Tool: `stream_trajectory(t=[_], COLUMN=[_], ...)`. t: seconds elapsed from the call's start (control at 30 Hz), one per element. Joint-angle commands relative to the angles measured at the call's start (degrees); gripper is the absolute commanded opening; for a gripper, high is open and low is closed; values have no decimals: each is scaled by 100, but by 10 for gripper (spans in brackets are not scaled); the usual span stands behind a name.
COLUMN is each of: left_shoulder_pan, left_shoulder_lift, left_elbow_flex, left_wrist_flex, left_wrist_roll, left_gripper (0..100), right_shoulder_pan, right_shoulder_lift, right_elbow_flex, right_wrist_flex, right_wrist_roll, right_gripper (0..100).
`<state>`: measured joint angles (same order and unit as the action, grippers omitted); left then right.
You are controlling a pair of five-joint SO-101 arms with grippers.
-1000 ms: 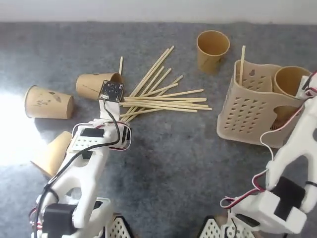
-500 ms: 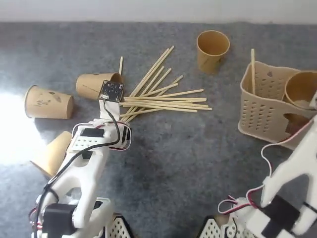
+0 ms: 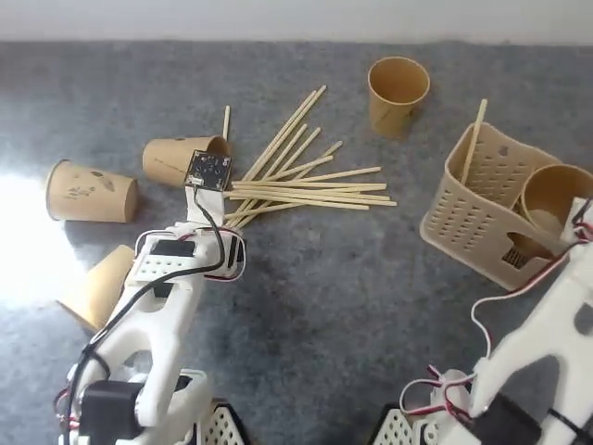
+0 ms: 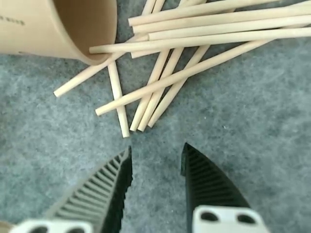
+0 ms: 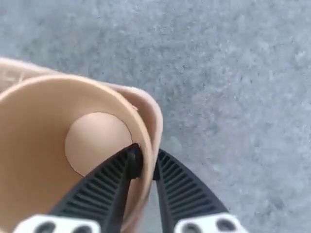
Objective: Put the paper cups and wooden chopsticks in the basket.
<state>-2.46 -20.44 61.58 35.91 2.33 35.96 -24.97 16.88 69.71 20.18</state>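
Observation:
A perforated beige basket (image 3: 477, 215) sits tilted at the table's right, with one chopstick (image 3: 474, 139) standing in it and a paper cup (image 3: 554, 197) in its near compartment. My right gripper (image 5: 144, 162) is shut on that cup's rim (image 5: 138, 126), one finger inside the cup; the basket wall (image 5: 154, 114) lies against the rim. Several wooden chopsticks (image 3: 306, 181) are fanned out mid-table. My left gripper (image 4: 156, 149) hovers open just short of their ends (image 4: 146, 104), beside a cup lying on its side (image 4: 63, 29). Another cup (image 3: 397, 91) stands upright at the back.
Three cups lie on their sides at the left: one by the chopsticks (image 3: 181, 159), one farther left (image 3: 91, 190), one near the left arm's base (image 3: 97, 287). Grey carpet covers the table; the stretch between pile and basket is bare.
The basket, with the cup in it, slid to the right and then turned and tilted as the right arm moved. The left arm has stayed still.

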Motion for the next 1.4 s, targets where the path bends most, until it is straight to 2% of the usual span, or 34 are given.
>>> stream_trajectory(t=[0.0, 0.1, 0.23, 0.3, 0.47, 0.83, 1.2, 1.3, 1.37], left_shoulder_pan=[18, 18, 9, 9, 9, 9, 9, 18, 18], left_shoulder_lift=[-237, -237, -237, -237, -237, -237, -237, -237, -237], left_elbow_flex=[-40, -40, -40, -40, -40, -40, -40, -40, -40], left_wrist_flex=[-141, -141, -141, -141, -141, -141, -141, -141, -141], left_wrist_roll=[44, 44, 44, 44, 44, 44, 44, 44, 44], left_gripper=[166, 166, 166, 166, 166, 166, 166, 166, 166], right_shoulder_pan=[-4, 22, 154, 180, 198, 198, 189, 92, -277], right_shoulder_lift=[-242, -426, -752, -822, -752, -778, -338, -532, -752], right_elbow_flex=[18, 9, 9, 0, 0, -853, -695, -1134, -1503], right_wrist_flex=[400, 646, 664, 593, 312, 127, -145, 13, 163], right_wrist_roll=[413, 457, 431, 448, 457, 422, 413, 149, 79], right_gripper=[6, 20, 179, 221, 172, 176, 176, 176, 176])
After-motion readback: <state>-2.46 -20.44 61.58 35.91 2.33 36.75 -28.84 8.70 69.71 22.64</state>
